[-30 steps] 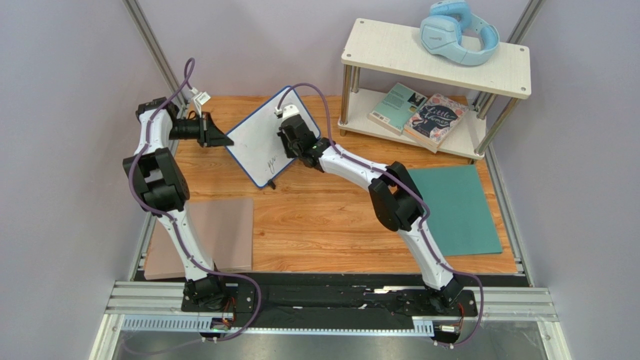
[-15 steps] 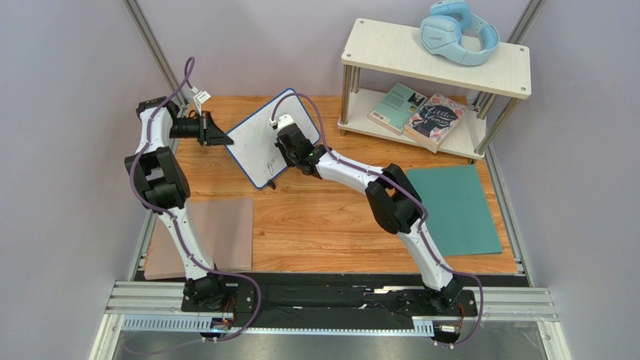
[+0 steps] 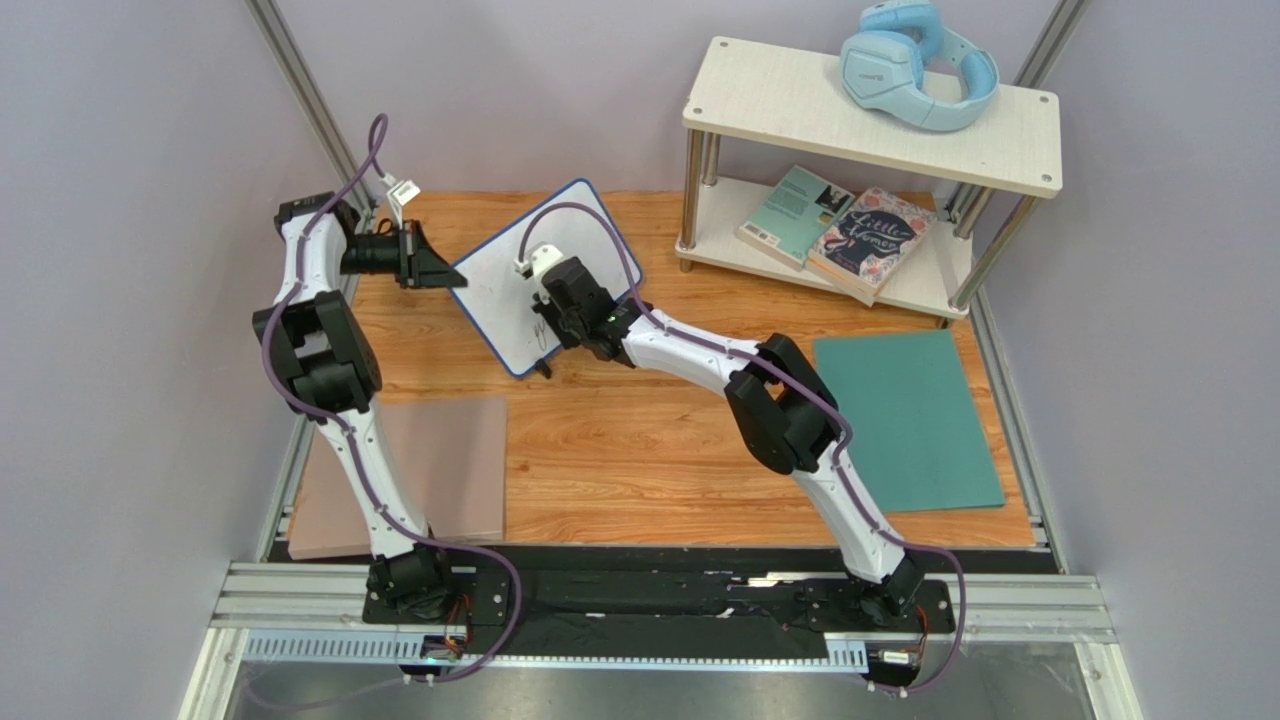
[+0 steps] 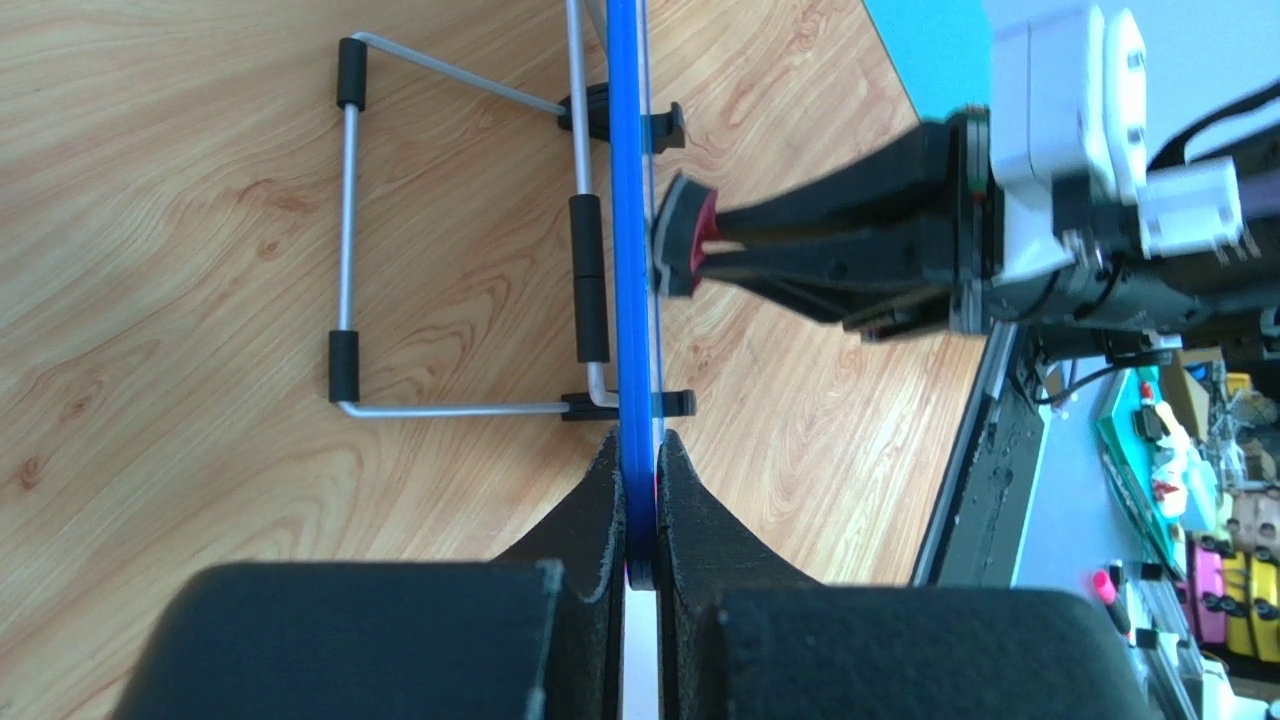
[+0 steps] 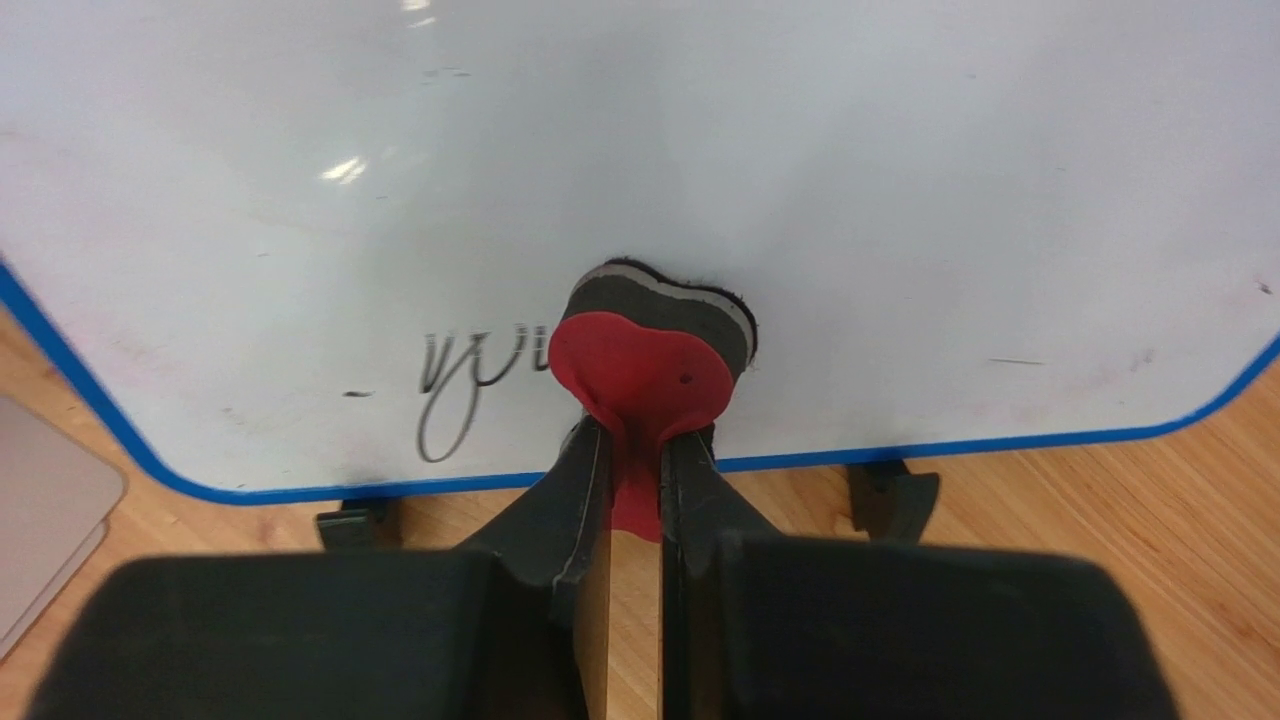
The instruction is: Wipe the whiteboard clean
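Whiteboard (image 3: 504,293): propped on wire stand (image 4: 349,225) at far left-centre of wooden table (image 3: 646,435), writing face turned toward right arm. Edge-on in left wrist view: blue frame only, face not readable there. In top view, lower middle of face covered by right arm's wrist.

Handwriting (image 5: 466,375): black, near bottom edge of face; right end hidden behind eraser (image 5: 646,360), word not legible. Faint marks further right, too small to identify.

Left gripper (image 4: 639,465): pressed together on blue frame edge, one finger against each face. Right gripper (image 5: 639,450): pinching red back of eraser, grey felt side against board face just above bottom frame. Finger bases blurred and cut off at bottom of both wrist views.

Surroundings: two-tier shelf (image 3: 872,105) at far right, apart from board. Blue headphones (image 3: 917,60) on top tier; two books (image 3: 834,225) on lower tier, partly under top tier. Teal mat (image 3: 902,420) at right, one corner crossed by right arm. Pinkish-brown mat (image 3: 451,465) at near left, partly crossed by left arm.
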Controlling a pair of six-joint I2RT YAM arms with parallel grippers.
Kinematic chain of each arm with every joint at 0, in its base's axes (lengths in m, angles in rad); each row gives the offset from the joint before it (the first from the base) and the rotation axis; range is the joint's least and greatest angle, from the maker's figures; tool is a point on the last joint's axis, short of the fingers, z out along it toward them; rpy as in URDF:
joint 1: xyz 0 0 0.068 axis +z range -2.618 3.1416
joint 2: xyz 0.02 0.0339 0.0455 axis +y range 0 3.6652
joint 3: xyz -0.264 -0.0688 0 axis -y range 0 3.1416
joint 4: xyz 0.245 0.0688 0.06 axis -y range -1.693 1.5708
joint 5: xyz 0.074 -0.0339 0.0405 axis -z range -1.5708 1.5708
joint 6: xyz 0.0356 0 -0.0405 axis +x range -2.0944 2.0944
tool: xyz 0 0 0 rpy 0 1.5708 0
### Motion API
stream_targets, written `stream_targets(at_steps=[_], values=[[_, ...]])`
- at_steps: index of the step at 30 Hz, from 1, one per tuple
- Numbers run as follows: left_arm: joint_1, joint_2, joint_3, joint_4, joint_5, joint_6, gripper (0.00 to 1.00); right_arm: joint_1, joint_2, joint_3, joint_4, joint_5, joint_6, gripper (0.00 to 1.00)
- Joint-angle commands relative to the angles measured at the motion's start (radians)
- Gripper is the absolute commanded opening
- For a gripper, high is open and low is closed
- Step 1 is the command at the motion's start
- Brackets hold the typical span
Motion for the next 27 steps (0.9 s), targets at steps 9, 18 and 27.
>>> stream_targets(at_steps=[9,18,27], values=[[-0.040,0.028,0.007,-0.332,-0.015,0.072,0.00,0.096,0.049,0.020,0.140,-0.210,-0.041,0.00],[-0.040,0.018,0.004,-0.332,-0.031,0.073,0.00,0.080,0.098,0.111,0.120,-0.044,-0.037,0.00],[-0.040,0.013,-0.019,-0.331,-0.029,0.082,0.00,-0.043,0.055,0.068,0.173,-0.042,0.049,0.00]])
